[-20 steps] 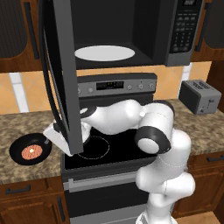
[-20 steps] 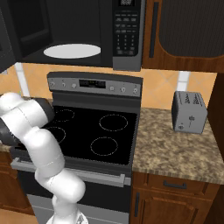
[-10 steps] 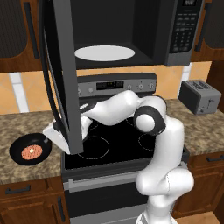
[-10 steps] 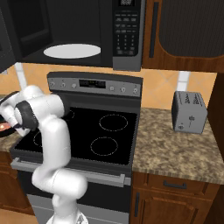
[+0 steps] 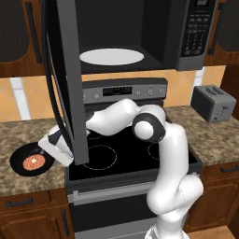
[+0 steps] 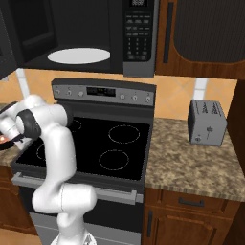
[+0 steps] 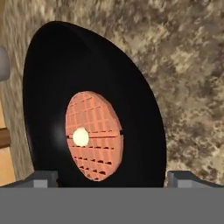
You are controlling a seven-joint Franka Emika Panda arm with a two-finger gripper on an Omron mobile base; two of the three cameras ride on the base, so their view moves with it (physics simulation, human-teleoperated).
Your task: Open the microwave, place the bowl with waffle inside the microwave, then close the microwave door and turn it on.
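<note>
Left base view first: you'll see the wide black over-range microwave (image 5: 135, 37) along the top of the frame, its large dark glass door (image 5: 63, 79) swung out toward the left and the white round turntable (image 5: 111, 57) bare inside. A second ago the white arm was folded over the black stovetop (image 5: 121, 154); it has since shifted slightly to the left, and its hand now sits at the door's lower edge, right beside the shallow round black bowl (image 5: 29, 160) on the speckled stone counter (image 5: 28, 135) at mid-left. The reddish-orange waffle (image 5: 34, 162) lies in the bowl's middle. A small grey toaster (image 5: 213, 102) stands at the right.

Right base view: the arm is still at the far left edge, where you can just make out a sliver of the bowl (image 6: 4, 143) beyond the wrist. The door's state matches: open.

Hand view: the bowl (image 7: 57, 78) fills the centre, waffle (image 7: 94, 135) inside it, with the two-finger gripper (image 7: 111, 179) spread wide at the bottom edge, holding nothing, one fingertip (image 7: 41, 179) at the lower left.

Judging from this, opening is done and you are on the approach to grasp the bowl; nothing is lifted yet.
</note>
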